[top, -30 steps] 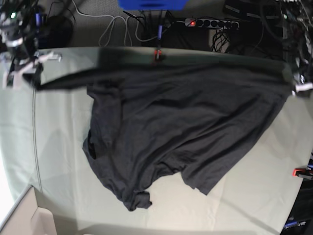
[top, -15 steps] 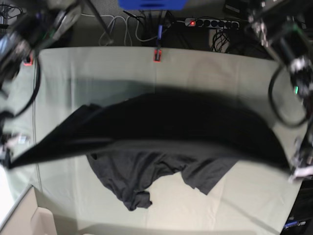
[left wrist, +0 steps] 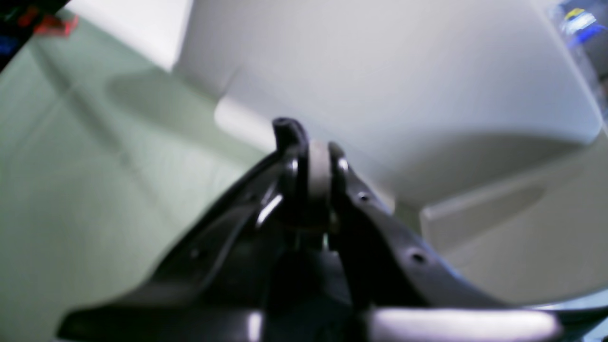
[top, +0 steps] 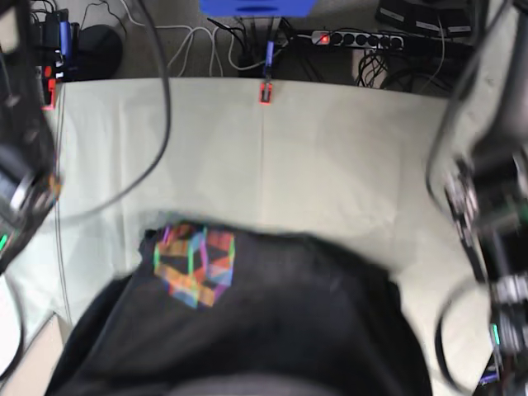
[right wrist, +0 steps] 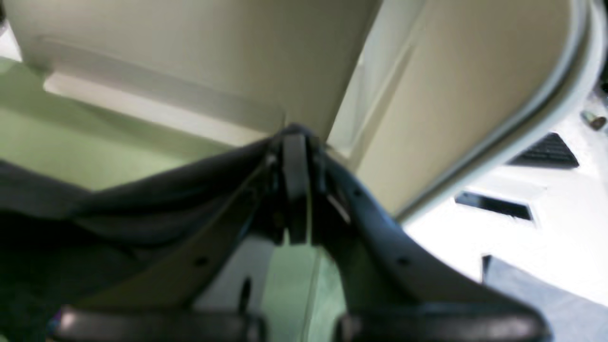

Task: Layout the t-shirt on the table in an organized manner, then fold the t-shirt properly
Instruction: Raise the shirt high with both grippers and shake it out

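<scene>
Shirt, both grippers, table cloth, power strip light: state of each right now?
t-shirt: gripped at two places, stretched between the grippers, not folded, printed mark showing
left gripper: shut on the t-shirt
right gripper: shut on the t-shirt
table: cloth-covered, lightly creased, clamped at far edge
power strip: red light on

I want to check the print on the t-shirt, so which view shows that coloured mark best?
The base view: the coloured mark lies there nearly whole, its crossed stripes distinct though slightly blurred. The right wrist view has only a small purplish patch low on the left, possibly part of it. The left wrist view shows none of it.
</scene>
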`<state>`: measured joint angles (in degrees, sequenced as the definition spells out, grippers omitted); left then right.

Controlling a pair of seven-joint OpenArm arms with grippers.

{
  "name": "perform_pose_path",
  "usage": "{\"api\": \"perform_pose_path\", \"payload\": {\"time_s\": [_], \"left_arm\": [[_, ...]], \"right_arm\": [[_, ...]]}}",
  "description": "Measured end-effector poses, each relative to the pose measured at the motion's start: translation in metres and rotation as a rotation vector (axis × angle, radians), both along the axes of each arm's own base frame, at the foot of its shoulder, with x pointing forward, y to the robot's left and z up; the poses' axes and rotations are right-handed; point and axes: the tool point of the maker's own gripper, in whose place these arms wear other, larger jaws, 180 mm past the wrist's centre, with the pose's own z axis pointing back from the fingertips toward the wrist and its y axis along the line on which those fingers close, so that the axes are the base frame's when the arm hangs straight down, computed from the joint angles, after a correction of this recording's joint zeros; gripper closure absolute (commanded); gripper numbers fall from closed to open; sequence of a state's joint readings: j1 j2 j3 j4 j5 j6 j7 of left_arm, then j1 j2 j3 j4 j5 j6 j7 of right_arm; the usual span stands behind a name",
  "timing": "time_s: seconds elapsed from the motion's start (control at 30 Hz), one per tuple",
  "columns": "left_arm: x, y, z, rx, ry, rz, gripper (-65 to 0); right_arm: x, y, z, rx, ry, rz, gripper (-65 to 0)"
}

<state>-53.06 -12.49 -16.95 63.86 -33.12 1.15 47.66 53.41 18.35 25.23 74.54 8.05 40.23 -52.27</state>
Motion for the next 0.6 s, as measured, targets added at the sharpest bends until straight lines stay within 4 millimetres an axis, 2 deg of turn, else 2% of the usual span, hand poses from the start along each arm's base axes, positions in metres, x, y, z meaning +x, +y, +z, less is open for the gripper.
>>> {"api": "perform_pose_path", "payload": {"time_s": [0.07,0.13,0.27,0.33,0.37,0.4,0.5,0.6], "left_arm": [[0.016,0.001,0.037,0.040,-0.061,0.029,-0.2],[0.024,-0.008,0.066,0.056,-0.105,0.011,-0.2],[0.027,-0.012,0.126,0.083,-0.197,0.009,-0.2],[0.024,-0.010,0.153,0.082,-0.245,0.017,-0.2],[0.023,-0.010,0.162,0.082,-0.262,0.018,-0.2],[0.021,-0.010,0.167,0.085,-0.275,0.017,-0.2],[0.021,-0.010,0.160,0.092,-0.259,0.015,-0.2],[0.014,-0.013,0.150,0.116,-0.208,-0.022,-0.2]], "right_arm": [[0.016,-0.003,0.030,0.035,-0.054,0.015,0.0],[0.024,-0.003,0.054,0.023,-0.071,0.036,0.0],[0.021,-0.019,0.123,0.028,-0.188,0.016,0.0],[0.015,-0.027,0.144,0.032,-0.249,0.010,0.0],[0.015,-0.028,0.144,0.034,-0.253,0.009,0.0],[0.015,-0.032,0.134,0.030,-0.215,-0.003,0.0],[0.016,-0.037,0.112,0.020,-0.147,-0.016,0.0],[0.003,-0.051,0.123,-0.012,-0.159,-0.056,0.0]]}}
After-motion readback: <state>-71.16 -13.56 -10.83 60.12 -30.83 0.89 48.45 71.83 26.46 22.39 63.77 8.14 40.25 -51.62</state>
